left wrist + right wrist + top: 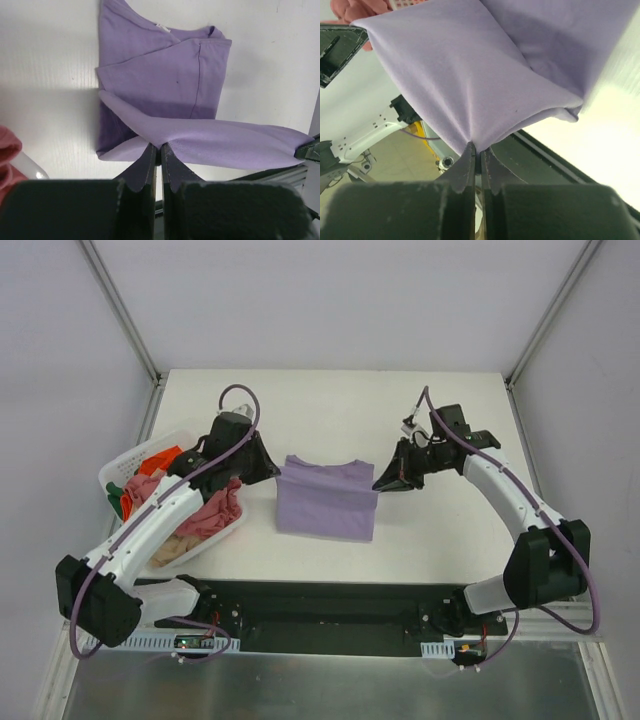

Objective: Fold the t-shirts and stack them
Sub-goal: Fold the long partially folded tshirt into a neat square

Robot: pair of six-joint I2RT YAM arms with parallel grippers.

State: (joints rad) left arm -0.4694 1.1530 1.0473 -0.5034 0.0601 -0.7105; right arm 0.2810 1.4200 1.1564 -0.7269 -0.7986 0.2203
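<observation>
The lavender t-shirt [325, 502] lies in the middle of the white table [330, 410], folded into a rough rectangle with its collar at the far end. 1 edge of it is raised off the table and stretched between the 2 arms. The left tool [160, 147] has its fingers closed tight on 1 corner of that edge, and the right tool [480, 149] is pinched the same way on the other corner. At the left, a white basket [118, 472] holds a salmon pink t-shirt [212, 512], an orange-red t-shirt [158, 458] and a beige t-shirt [172, 550].
</observation>
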